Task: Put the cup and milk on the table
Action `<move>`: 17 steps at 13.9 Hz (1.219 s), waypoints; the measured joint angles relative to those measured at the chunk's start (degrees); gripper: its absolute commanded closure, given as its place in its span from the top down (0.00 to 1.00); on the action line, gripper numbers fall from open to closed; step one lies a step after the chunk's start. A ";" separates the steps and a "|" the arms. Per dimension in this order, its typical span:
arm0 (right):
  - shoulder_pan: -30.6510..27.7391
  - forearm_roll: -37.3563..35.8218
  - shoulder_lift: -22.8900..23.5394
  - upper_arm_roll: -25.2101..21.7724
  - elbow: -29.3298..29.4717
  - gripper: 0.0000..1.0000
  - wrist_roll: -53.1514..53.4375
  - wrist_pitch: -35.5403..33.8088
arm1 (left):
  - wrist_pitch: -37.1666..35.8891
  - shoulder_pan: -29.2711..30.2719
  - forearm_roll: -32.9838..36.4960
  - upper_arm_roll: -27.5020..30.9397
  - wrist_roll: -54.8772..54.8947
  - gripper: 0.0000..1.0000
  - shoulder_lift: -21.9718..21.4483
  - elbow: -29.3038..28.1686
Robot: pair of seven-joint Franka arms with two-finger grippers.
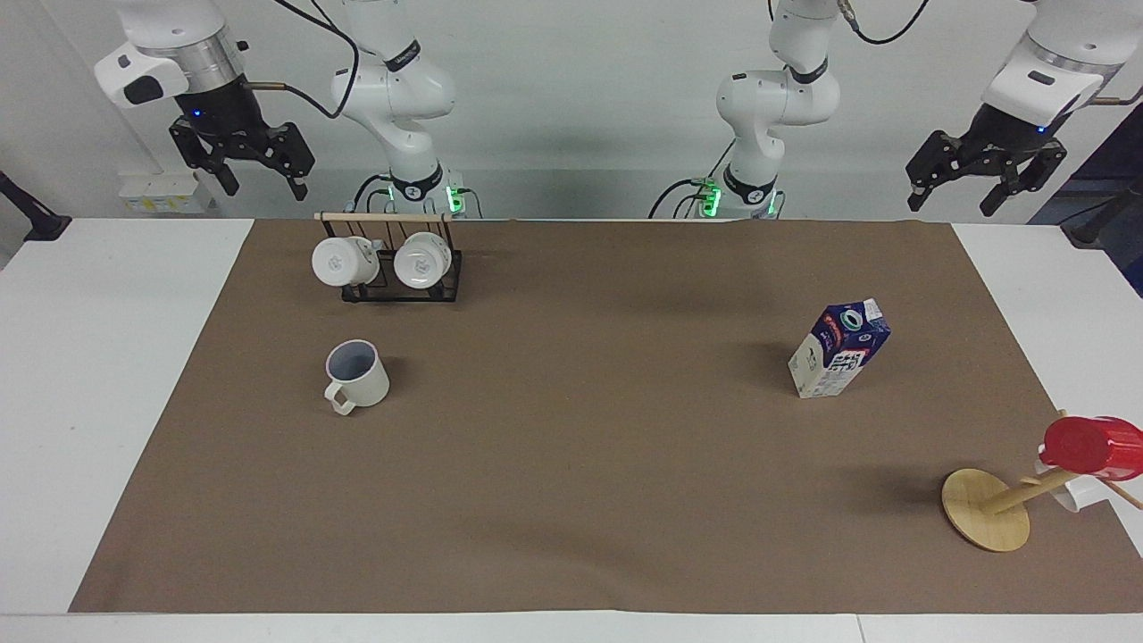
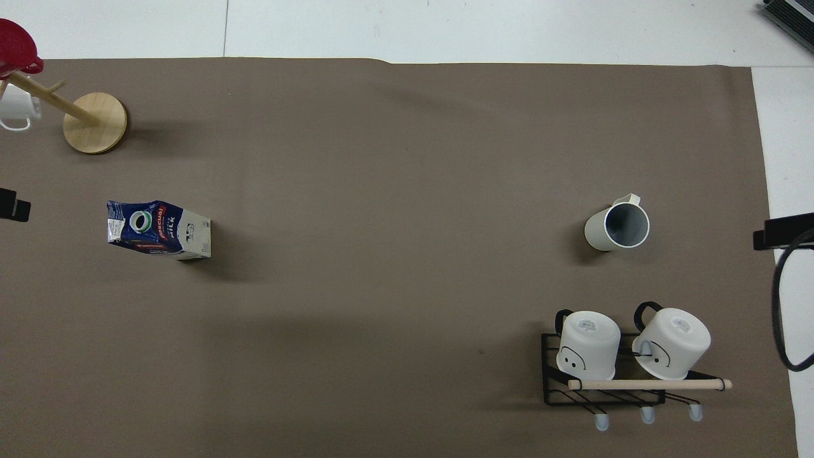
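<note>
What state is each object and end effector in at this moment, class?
Cream-beige mug with loop handle: upright on the brown mat, free.
Blue and white gable-top milk carton: upright, capped, free.
Two white mugs: hung on the black wire rack.
Red cup: on the wooden peg stand.
Left end effector: open, raised.
Right end effector: open, raised.

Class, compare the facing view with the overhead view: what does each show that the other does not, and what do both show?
Only the facing view shows much of the arms: the left hand and right hand hang open, raised at the robots' edge of the table, holding nothing. Only the overhead view looks down on the milk's cap and shows the faces printed on the rack's two white mugs. Both show the cup and milk standing upright on the brown mat, far apart, with the red cup on its wooden stand.
</note>
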 measured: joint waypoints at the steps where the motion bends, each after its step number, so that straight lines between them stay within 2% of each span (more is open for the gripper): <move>1: 0.00 0.01 -0.05 0.06 0.02 1.00 0.00 0.00 | 0.00 0.00 0.00 0.00 0.00 1.00 0.00 0.00; 6: 0.21 0.02 -0.09 0.68 0.38 1.00 0.00 1.60 | 0.00 0.00 0.00 0.01 0.00 1.00 -0.02 0.00; 10: 0.53 0.04 -0.09 3.05 0.56 1.00 -0.01 2.21 | 0.00 0.00 0.00 0.02 0.00 1.00 -0.02 0.00; 17: -0.17 -0.03 0.63 2.63 -0.26 1.00 -0.25 3.00 | -0.06 0.00 0.00 0.03 -0.05 1.00 -0.02 -0.01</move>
